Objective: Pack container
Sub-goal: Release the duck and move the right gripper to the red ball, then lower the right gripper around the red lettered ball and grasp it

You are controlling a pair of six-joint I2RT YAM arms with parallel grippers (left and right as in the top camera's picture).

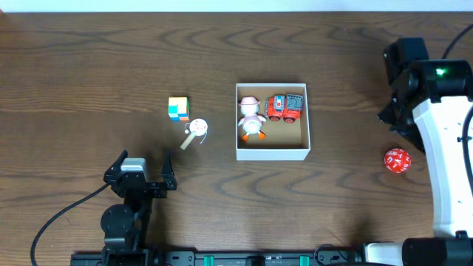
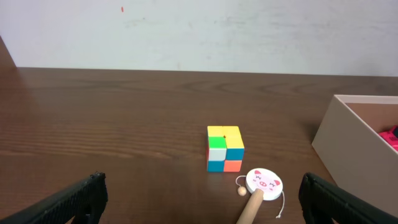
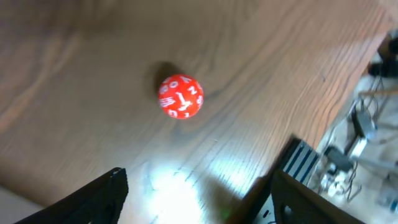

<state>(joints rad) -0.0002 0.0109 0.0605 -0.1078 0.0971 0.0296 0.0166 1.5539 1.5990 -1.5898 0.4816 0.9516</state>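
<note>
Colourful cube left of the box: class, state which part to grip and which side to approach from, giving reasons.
Likely best: grip the cube across two opposite flat side faces, coming straight down from above: it sits flat, and the rattle lies close beside it.

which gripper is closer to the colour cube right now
left. the left gripper is open just short of the colour cube, facing it; the right gripper is beyond the container, near the red ball.

Container (image 2: 349, 140) cut off at right edge, red ball (image 3: 181, 96) markings blurred
</note>
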